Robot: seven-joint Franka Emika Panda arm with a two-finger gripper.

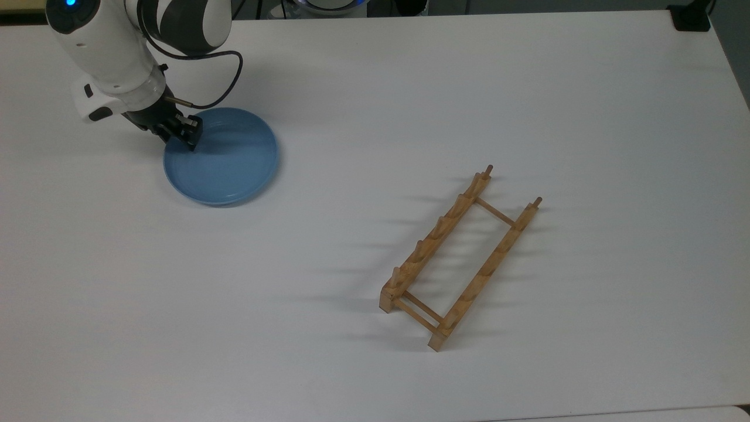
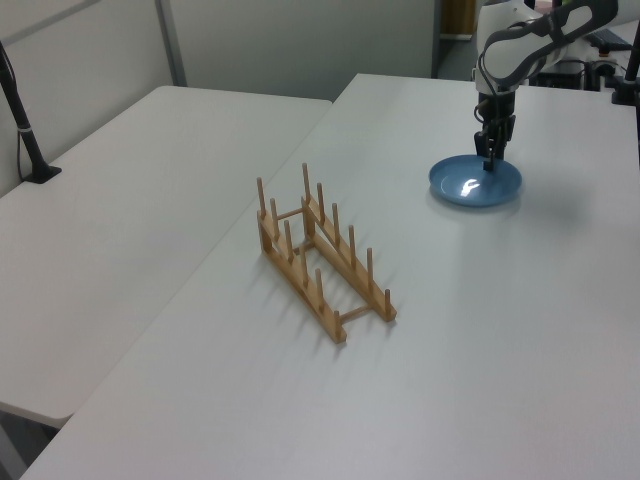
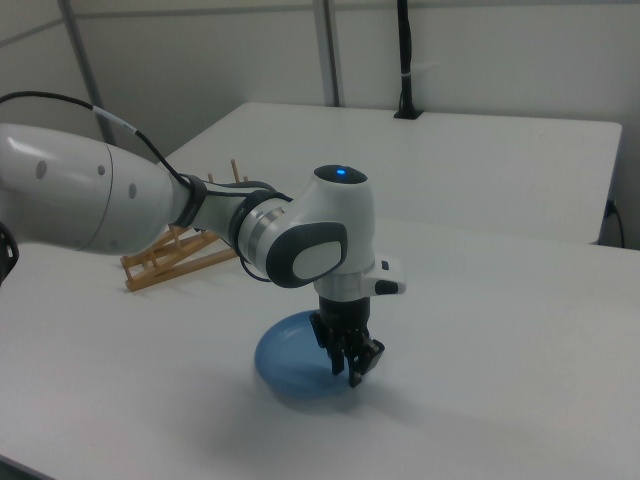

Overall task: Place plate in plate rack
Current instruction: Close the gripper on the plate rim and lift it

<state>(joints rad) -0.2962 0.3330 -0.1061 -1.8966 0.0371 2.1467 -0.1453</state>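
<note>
The light-blue plate lies flat on the white counter, its rim directly under the jaws, at the edge toward the top view's left. The jaws are drawn close together over that rim, one fingertip inside the plate; I cannot tell whether they pinch it. The wooden plate rack stands well apart from the jaws, toward the top view's lower right, its pegs upright.
</note>
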